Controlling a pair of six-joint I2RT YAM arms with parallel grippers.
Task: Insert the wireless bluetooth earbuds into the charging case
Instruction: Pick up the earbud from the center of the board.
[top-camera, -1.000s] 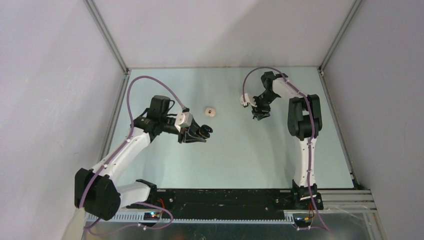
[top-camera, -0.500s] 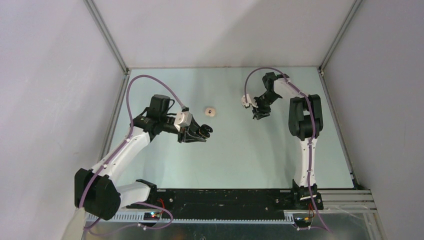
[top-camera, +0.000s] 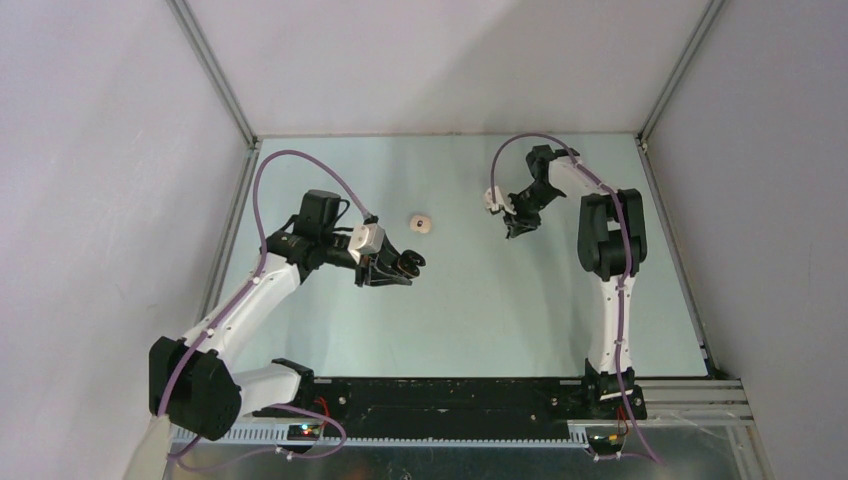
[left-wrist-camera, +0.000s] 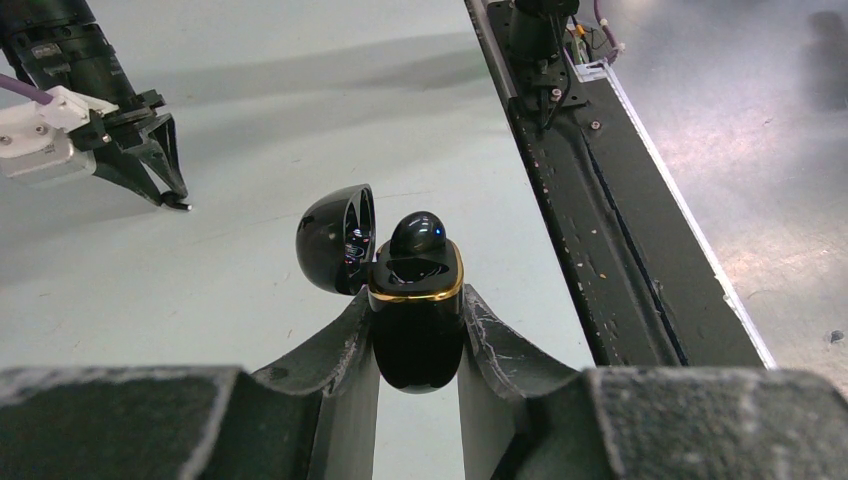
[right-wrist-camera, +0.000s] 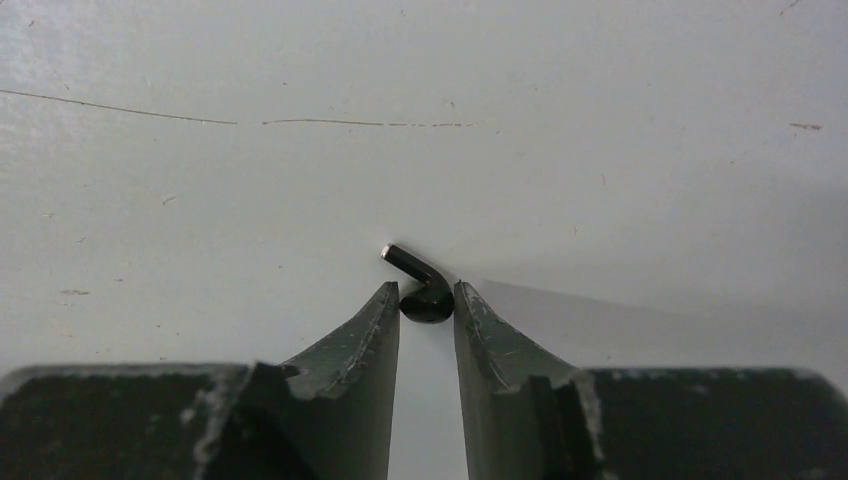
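Our right gripper (right-wrist-camera: 427, 298) has its fingertips drawn in on the round body of a black earbud (right-wrist-camera: 428, 304), pinching it. The bud's stem, its long axis, slants from the tips toward the upper left of the right wrist view. We cannot tell whether the bud is clear of the table (right-wrist-camera: 620, 120).

Our left gripper (left-wrist-camera: 417, 300) is clamped on the lower half of the charging case (left-wrist-camera: 417, 335), black with a gold rim. Its lid (left-wrist-camera: 335, 240) hangs open to the frame's left. A second black earbud (left-wrist-camera: 417, 230) sits in it, with a dark hollow just below.

In the top view the case lies left of the right gripper and slightly lower, well apart from it. We judge that the right arm must carry its bud across, stem turned down into the hollow.

A small pale object (top-camera: 422, 223) lies between them, nearer the left arm. We can read no brand or writing anywhere.
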